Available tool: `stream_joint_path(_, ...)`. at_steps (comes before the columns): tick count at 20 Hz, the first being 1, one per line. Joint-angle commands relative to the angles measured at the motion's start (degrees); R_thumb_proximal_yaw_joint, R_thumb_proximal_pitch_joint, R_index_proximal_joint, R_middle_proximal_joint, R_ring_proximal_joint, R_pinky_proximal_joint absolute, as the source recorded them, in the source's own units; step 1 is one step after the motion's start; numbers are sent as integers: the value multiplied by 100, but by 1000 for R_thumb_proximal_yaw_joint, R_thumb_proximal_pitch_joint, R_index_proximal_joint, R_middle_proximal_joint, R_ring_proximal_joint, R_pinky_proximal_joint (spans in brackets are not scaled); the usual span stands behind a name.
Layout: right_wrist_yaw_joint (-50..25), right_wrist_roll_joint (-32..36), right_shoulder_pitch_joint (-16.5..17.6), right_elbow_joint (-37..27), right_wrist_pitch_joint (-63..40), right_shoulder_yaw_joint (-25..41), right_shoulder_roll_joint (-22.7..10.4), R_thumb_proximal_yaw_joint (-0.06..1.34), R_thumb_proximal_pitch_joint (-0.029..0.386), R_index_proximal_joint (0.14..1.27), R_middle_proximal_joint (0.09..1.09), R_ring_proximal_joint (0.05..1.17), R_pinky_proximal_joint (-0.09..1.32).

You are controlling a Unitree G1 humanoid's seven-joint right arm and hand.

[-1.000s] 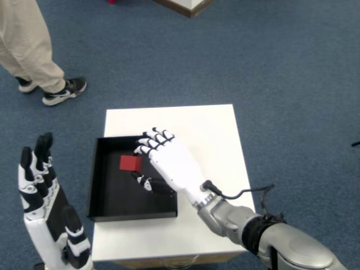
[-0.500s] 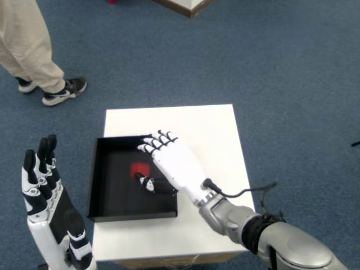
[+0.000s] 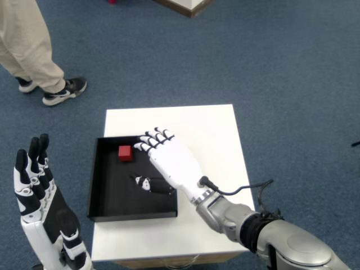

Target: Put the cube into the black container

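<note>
Cube point(image 3: 125, 152) sits on the floor of the black container point(image 3: 101, 191), just off the fingertips of the right hand point(image 3: 169, 163), with a small gap between them. Right hand is palm-down over the container's far-right part, fingers extended and slightly apart, thumb tucked below toward the container floor, gripping nothing. Container rests on the white table point(image 3: 216, 129), under and left of the hand. Left hand point(image 3: 39, 208) is raised off the table, well apart, fingers straight.
</note>
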Motion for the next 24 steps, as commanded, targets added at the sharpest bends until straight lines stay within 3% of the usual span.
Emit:
stream_joint_path(1, -569, 125, -368, -162, -60, -205, -75, 573, 83, 485, 319, 283, 237)
stream_joint_path(3, -1131, 217, -320, -226, -368, -344, -112, 582, 80, 489, 325, 288, 250)
stream_joint_path(6, -1935, 675, -73, -579, -1640, -815, -241, 614, 78, 505, 341, 299, 270)
stream_joint_path(10, -2362, 1312, 406, -1198, -3689, -1227, -955, 638, 90, 516, 394, 337, 309)
stream_joint_path(11, -2237, 1683, 571, -1186, -4337, -1318, -1127, 577, 135, 516, 394, 342, 310)
stream_joint_path(12, -2067, 1960, 700, -1243, -4989, -1349, -1384, 400, 211, 502, 390, 342, 307)
stream_joint_path(14, -1871, 2148, 836, -1438, -5728, -1312, -1775, 154, 254, 401, 344, 342, 308)
stream_joint_path(15, -1788, 2224, 936, -1543, -6085, -1267, -2011, 101, 249, 351, 291, 332, 298)
stream_joint_path(19, -1832, 2598, 1552, -1561, -7231, -1169, -2644, 35, 218, 329, 265, 274, 211)
stream_joint_path(22, -1917, 2921, 1946, -1018, -7701, -1052, -2696, -2, 208, 305, 246, 248, 143)
stream_joint_path(24, -1924, 3091, 2032, -626, -7956, -983, -2617, -5, 203, 300, 241, 238, 121)
